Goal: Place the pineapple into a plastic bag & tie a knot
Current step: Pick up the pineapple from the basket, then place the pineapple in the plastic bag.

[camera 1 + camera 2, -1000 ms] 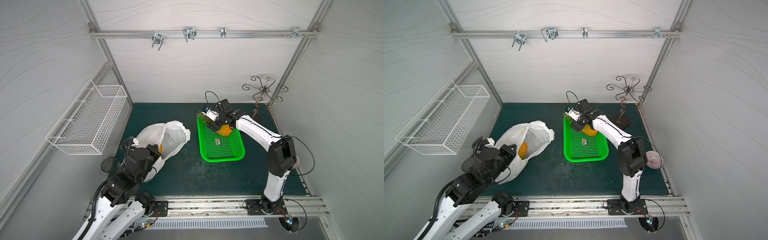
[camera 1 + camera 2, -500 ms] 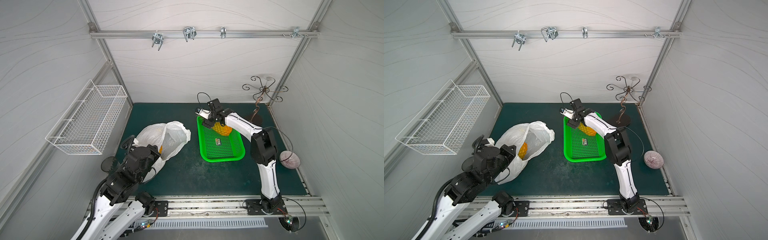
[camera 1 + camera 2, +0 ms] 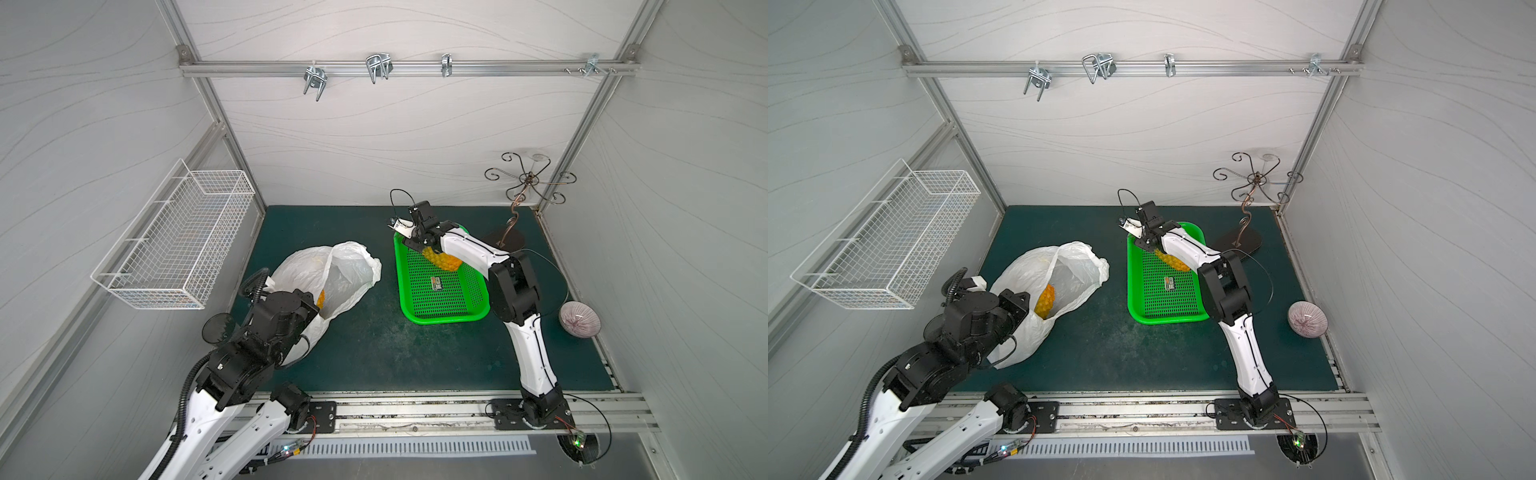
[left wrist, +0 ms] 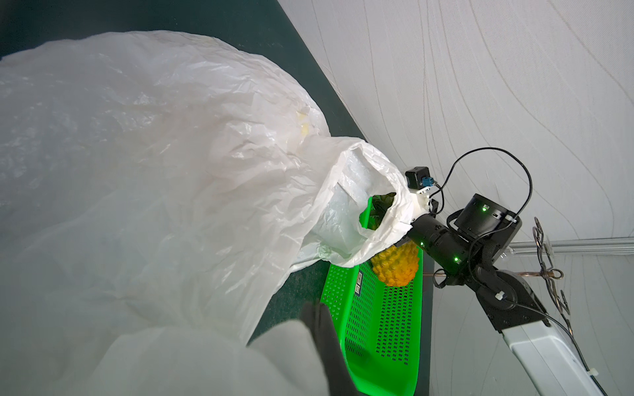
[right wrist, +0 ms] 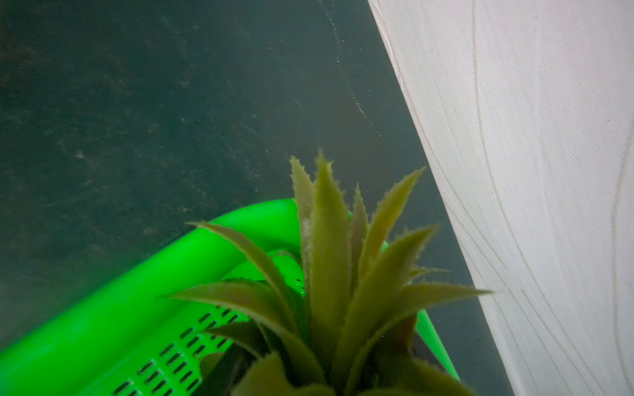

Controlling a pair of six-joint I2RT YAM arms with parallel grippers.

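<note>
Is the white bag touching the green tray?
Apart. Both top views show a strip of bare dark mat between the bag and the tray.

Probably a robotics lab cell: a dark green mat (image 3: pixel 374 353) boxed by white panels (image 3: pixel 415 137) in aluminium framing (image 3: pixel 227 141). The left arm (image 3: pixel 232 374) and right arm (image 3: pixel 532 357) stand on a base rail (image 3: pixel 415 409) at the mat's near edge. A hook bar (image 3: pixel 415 68) runs above its far edge, and a wire basket (image 3: pixel 174 245) hangs over its left.

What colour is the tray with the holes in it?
The tray is bright green; a top view shows it best.
</note>
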